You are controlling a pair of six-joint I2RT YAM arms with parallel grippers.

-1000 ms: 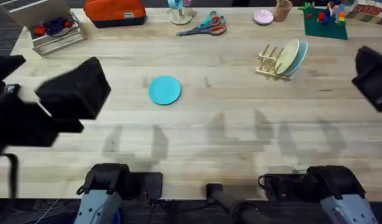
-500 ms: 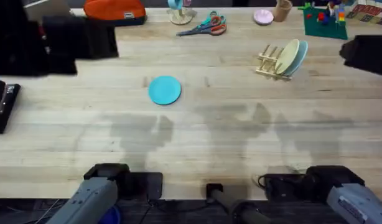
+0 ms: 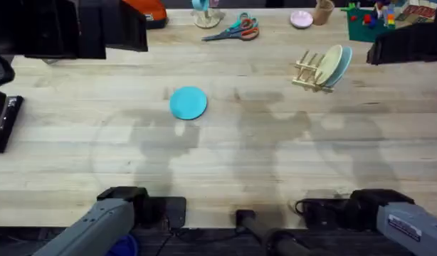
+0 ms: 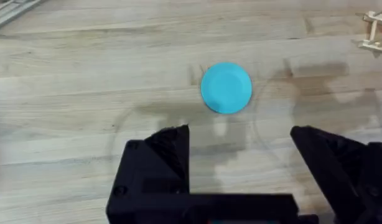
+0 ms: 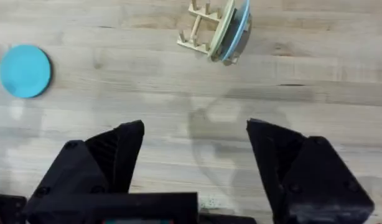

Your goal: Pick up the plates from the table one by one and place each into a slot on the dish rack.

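A teal-blue plate (image 3: 188,102) lies flat on the table (image 3: 225,163), left of centre. In the left wrist view this plate (image 4: 226,88) sits beyond my open left gripper (image 4: 241,140), which holds nothing and hovers above the wood. The dish rack (image 3: 309,70) stands at the back right with a pale yellow-green plate (image 3: 331,60) and a light blue plate (image 3: 344,67) upright in its slots. My right gripper (image 5: 197,140) is open and empty, high over the table, with the rack (image 5: 200,31) and the teal plate (image 5: 24,70) both far from it.
Along the back edge lie scissors (image 3: 236,30), an orange case (image 3: 146,10), a pink dish (image 3: 301,19) and a green board with toys (image 3: 375,21). A black device (image 3: 5,121) rests at the left edge. Both arms show as dark blurs at the upper corners.
Both arms have swung toward the back of the table, the left one from the left-middle to the back left corner. The teal plate and the rack have not moved.
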